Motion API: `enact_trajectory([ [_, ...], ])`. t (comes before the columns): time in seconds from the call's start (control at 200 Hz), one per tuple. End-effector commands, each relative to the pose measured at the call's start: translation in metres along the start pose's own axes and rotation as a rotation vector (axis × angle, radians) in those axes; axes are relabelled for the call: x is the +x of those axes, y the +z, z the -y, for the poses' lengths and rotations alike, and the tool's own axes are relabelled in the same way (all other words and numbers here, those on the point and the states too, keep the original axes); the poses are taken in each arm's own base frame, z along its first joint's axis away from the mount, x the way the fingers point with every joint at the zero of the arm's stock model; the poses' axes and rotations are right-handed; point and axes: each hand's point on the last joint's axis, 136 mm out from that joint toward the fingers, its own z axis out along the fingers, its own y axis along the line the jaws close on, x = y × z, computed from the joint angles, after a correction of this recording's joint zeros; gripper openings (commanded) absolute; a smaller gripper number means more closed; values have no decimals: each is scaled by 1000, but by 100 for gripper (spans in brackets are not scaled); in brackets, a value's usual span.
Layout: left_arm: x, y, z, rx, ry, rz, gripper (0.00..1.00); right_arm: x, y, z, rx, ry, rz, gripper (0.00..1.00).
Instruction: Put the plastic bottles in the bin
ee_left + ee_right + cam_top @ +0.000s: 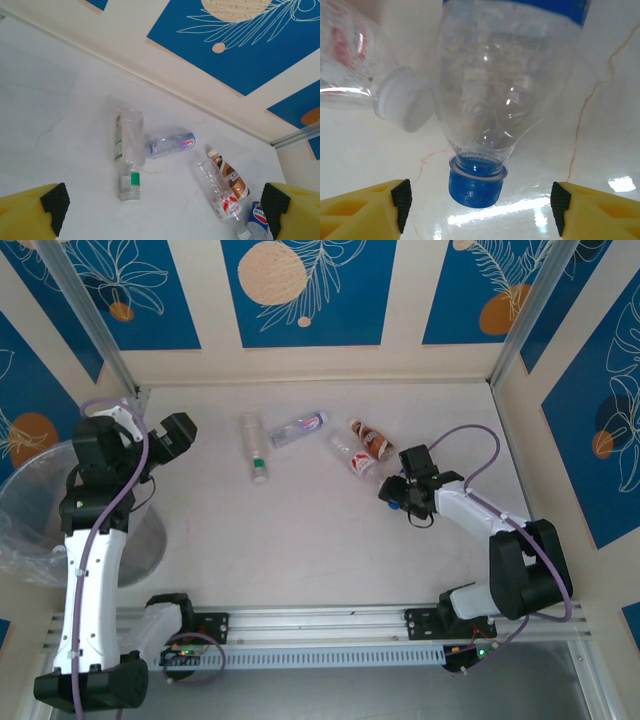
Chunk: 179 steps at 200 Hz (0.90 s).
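Several clear plastic bottles lie at the back middle of the table: a green-labelled one (256,448) (129,150), a bluish one (298,427) (170,145), a red-labelled one with a white cap (352,455) (220,192) and a brown one (372,440) (230,175). A blue-capped bottle (495,95) (257,220) lies between the fingers of my right gripper (480,200) (398,496), which is open with its pads clear of the blue cap (476,185). My left gripper (165,207) (178,432) is open and empty, raised beside the bin (25,505), left of the bottles.
The bin stands at the table's left edge, under the left arm's forearm and wrist. Walls with blue panels close the back and both sides. The red-labelled bottle's white cap (402,106) sits right beside the blue-capped bottle's shoulder.
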Motion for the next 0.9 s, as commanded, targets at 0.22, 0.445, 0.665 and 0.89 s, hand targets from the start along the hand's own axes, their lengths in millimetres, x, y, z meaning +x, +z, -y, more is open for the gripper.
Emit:
enact_trajectory([
  [0.22,-5,2,5,4,44,30,99,13,23,8,58,79,-16,67],
  [0.445,-4,6,3,-8,50,16,99,20,40,21,170,64,-80,62],
  [0.665,-2,10,-3,-33,47,13,99,20,41,25,204,33,-91,61],
  [0.89,1,14,-7,-48,46,-2,99,6,31,16,166,10,-68,62],
])
